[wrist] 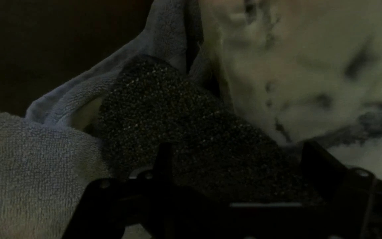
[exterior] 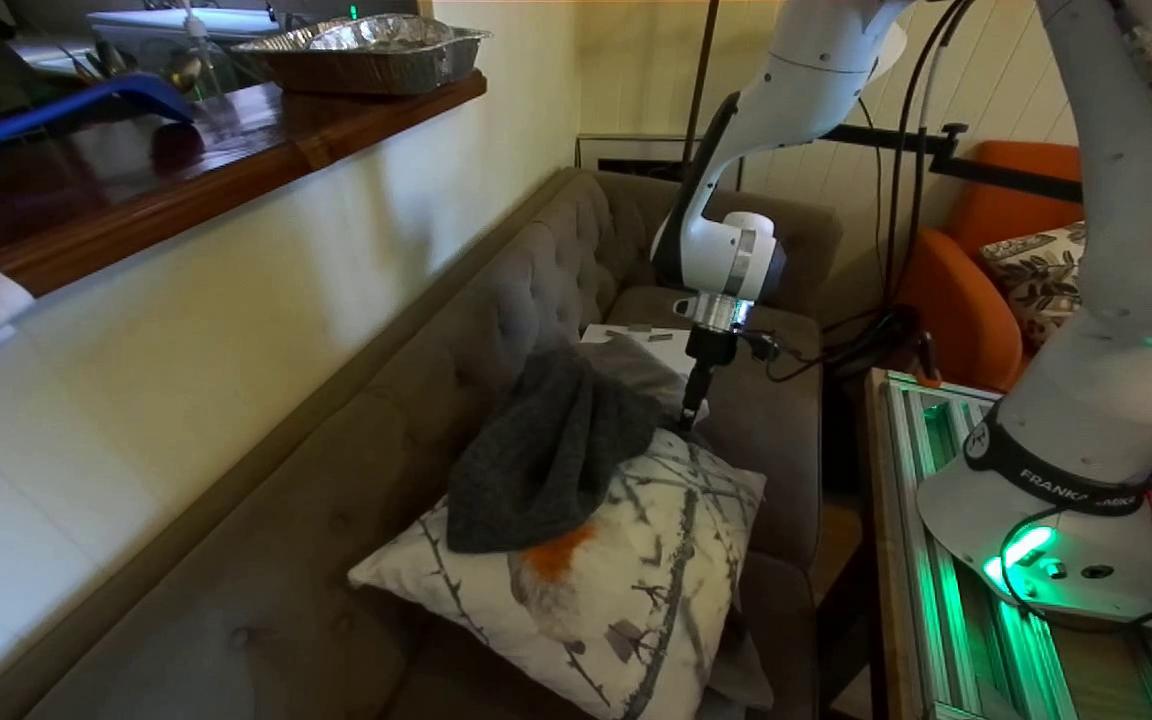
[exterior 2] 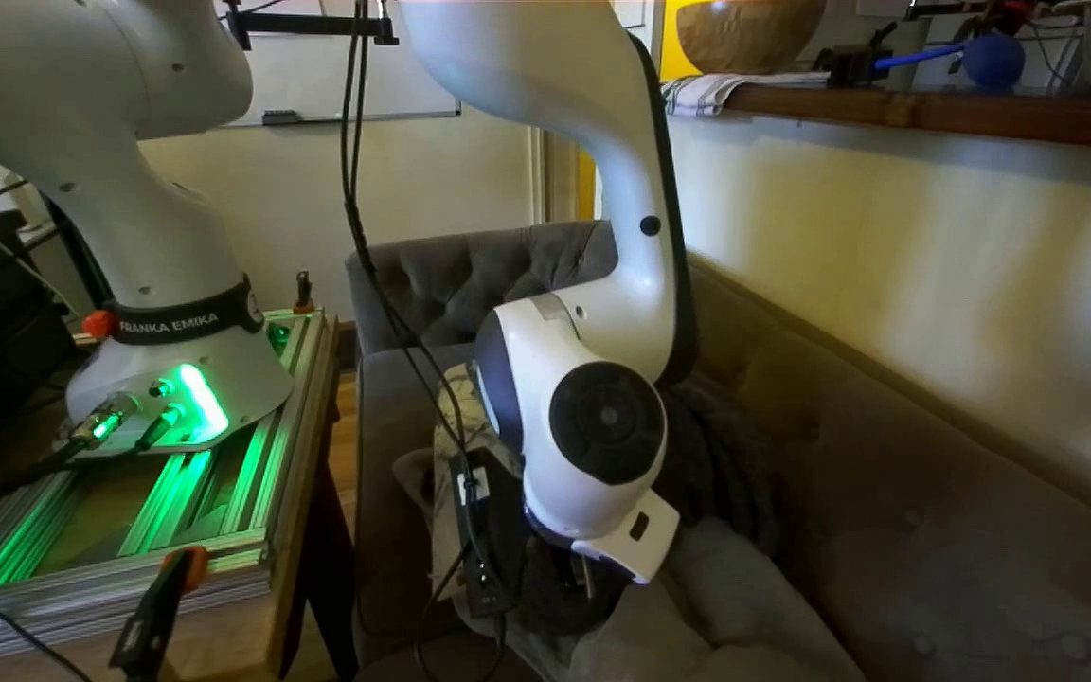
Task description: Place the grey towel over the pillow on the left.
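A dark grey towel [exterior: 551, 450] lies bunched over the upper left part of a white pillow [exterior: 656, 590] with a branch and bird print, on the sofa. In the wrist view the dark towel [wrist: 177, 122] lies between the pillow [wrist: 310, 66] and a lighter grey terry cloth [wrist: 35, 172]. The lighter cloth [exterior 2: 735, 606] also shows in an exterior view. My gripper [exterior: 691, 410] points down at the pillow's far edge, beside the dark towel. In the wrist view its fingers [wrist: 239, 147] stand wide apart with dark towel in the gap, not pinched.
The tufted sofa [exterior: 286, 590] runs along a wall with a wooden ledge [exterior: 336, 140] bearing a foil tray [exterior: 386, 55]. A white flat item [exterior: 671, 345] lies on the seat behind the towel. The robot's base table [exterior: 901, 540] stands beside the sofa. Cables [exterior 2: 356, 189] hang by the arm.
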